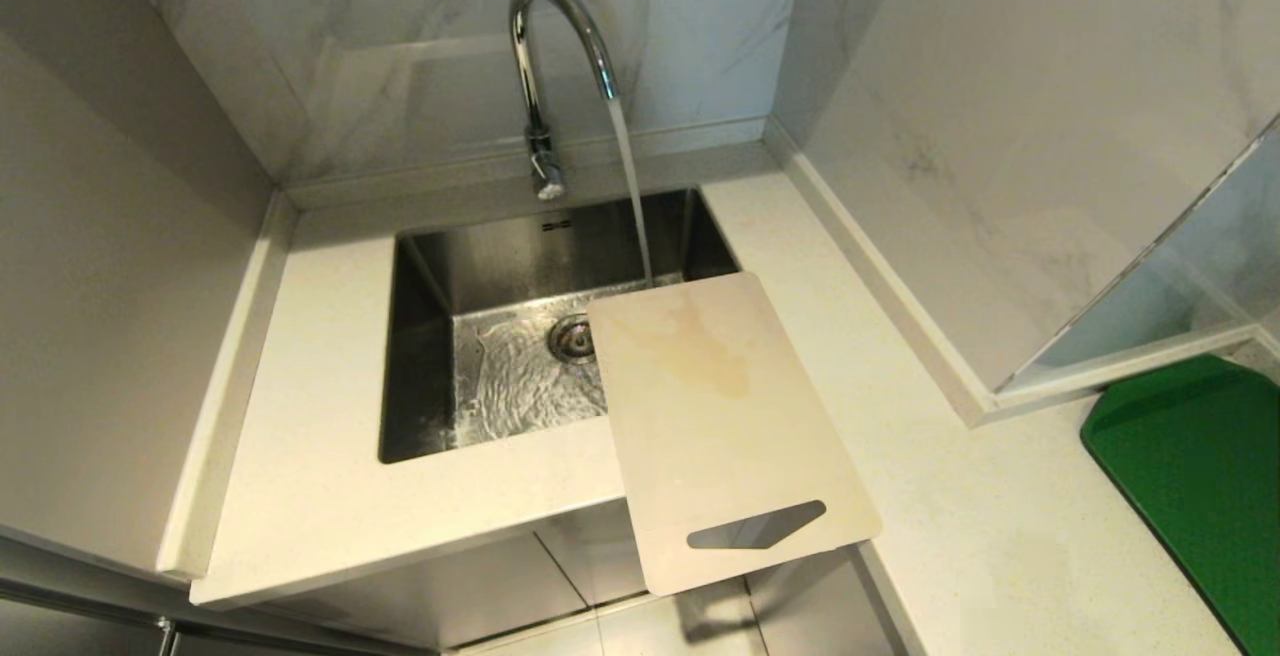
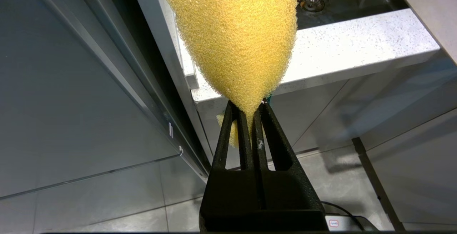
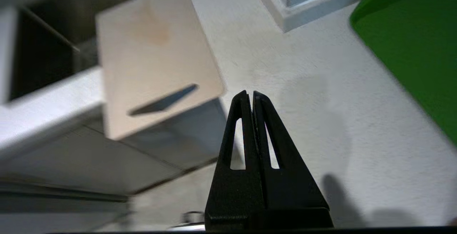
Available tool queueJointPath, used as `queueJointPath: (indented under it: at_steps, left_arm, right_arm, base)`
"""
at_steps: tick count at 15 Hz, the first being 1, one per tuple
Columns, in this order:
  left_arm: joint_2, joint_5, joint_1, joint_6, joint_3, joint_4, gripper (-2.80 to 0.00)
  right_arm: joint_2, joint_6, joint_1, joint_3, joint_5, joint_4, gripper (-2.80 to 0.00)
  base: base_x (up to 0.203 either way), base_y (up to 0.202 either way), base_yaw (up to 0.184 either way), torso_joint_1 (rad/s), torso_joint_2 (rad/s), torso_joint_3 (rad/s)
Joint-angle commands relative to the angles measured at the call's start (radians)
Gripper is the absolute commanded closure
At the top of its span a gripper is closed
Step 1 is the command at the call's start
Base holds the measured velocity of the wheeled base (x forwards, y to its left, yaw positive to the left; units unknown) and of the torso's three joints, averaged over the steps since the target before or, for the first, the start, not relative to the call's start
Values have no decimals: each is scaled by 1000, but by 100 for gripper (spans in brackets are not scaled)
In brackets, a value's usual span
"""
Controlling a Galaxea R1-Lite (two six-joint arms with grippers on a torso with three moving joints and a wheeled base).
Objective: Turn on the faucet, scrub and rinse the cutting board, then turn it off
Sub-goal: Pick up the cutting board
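Head view: cutting board (image 1: pixel 725 426) is laid flat on the tabletop (image 1: pixel 310 496), far corner over the sink (image 1: pixel 420 356), slot-handle end overhanging the front edge. A yellowish stain is seen on its upper half. Faucet (image 1: pixel 545 66) is on; the stream lands in the basin just behind the board's far edge, not on the board.

Neither arm is seen in the head view. In the left wrist view, left gripper (image 2: pixel 251 111) fingers are clamped on a yellow sponge (image 2: pixel 235 34), held higher than the tabletop. In the right wrist view, right gripper (image 3: pixel 250 96) fingers are pressed together, nothing held, near the board's handle corner; a green mat (image 3: pixel 414 37) lies well apart.

Risks, as judged: the overhanging board could be tipped off the edge if pressed near the handle while unsecured; scrubbing force could slide it; the stain would not be rinsed unless the board is moved under the stream.
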Motion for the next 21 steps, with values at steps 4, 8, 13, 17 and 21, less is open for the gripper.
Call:
queueJointPath:
  at_steps: [4, 8, 13, 17, 21]
  left_arm:
    - [1, 0, 0, 0, -1, 0, 0]
    - [1, 0, 0, 0, -1, 0, 0]
    - [1, 0, 0, 0, 0, 0, 0]
    - [1, 0, 0, 0, 0, 0, 0]
    - [1, 0, 0, 0, -1, 0, 0]
  right_arm:
    - [442, 531, -1, -169, 101, 122, 0]
    - [651, 775, 0, -195, 161, 215, 0]
    - [834, 895, 8, -331, 243, 294, 0]
    - [923, 1026, 107, -403, 246, 321, 0]
    - [978, 1101, 150, -438, 199, 355, 0]
  base:
    - [0, 0, 0, 0, 0, 0]
    - [0, 0, 0, 0, 0, 0]
    - [0, 0, 0, 0, 0, 0]
    - [0, 0, 0, 0, 0, 0]
    - [0, 0, 0, 0, 0, 0]
